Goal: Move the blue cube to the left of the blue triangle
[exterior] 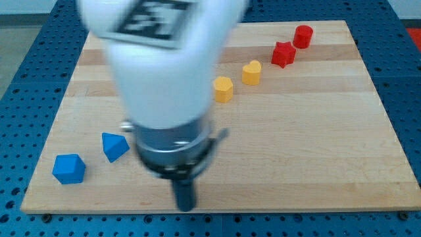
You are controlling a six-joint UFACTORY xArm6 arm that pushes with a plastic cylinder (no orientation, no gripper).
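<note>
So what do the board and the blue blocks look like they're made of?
The board looks like light wood with a smooth, matte finish: pale strips with faint grain run across it. The blue cube and blue triangle are evenly coloured, with slightly soft edges, so probably plastic or foam; I can't tell which.

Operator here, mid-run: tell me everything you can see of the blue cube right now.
The blue cube is a small, solid-looking, matte bright blue block, resting flat on the wooden board near its corner at the view's bottom left, turned slightly. It lies just left of and below the blue triangle, a narrow gap between them. Nothing touches it; my tip is well off to its right.
</note>
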